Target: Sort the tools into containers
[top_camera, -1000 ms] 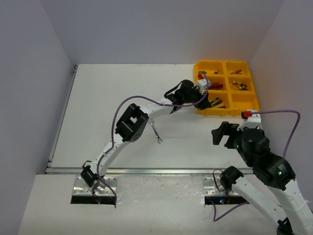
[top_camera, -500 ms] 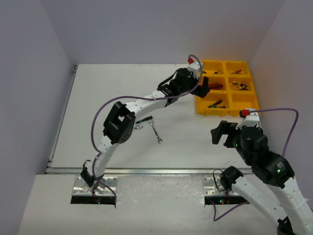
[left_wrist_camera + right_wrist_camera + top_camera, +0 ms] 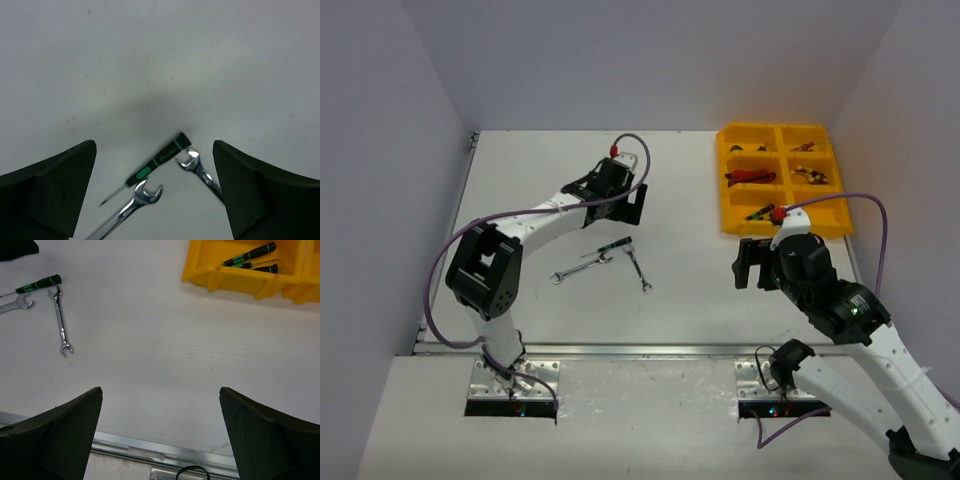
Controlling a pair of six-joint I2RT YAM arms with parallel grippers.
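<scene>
The yellow tray [image 3: 781, 186] stands at the far right, with red-and-black cutters [image 3: 750, 177] in its middle-left compartment and green-handled screwdrivers [image 3: 758, 212] in the near-left one. On the table's middle lie a green-handled screwdriver [image 3: 614, 244], one silver wrench [image 3: 582, 268] and another silver wrench [image 3: 639, 270]. My left gripper [image 3: 632, 205] hangs open and empty just beyond them. From its wrist I see the screwdriver [image 3: 159, 160] and both wrench heads [image 3: 142, 195] [image 3: 192, 161] between the fingers of the left gripper [image 3: 154, 150]. My right gripper [image 3: 752, 263] is open and empty, near the tray's near-left corner.
The right wrist view takes in the tray's near wall [image 3: 240, 277], the loose screwdriver [image 3: 37, 284] and a wrench [image 3: 61, 320] at the left, and the table's metal front edge [image 3: 150, 450] below. Grey walls close the table on three sides.
My left arm has swung left from the tray to above the loose tools, and its gripper has opened. The cutters now lie in the tray. My right arm has shifted left.
</scene>
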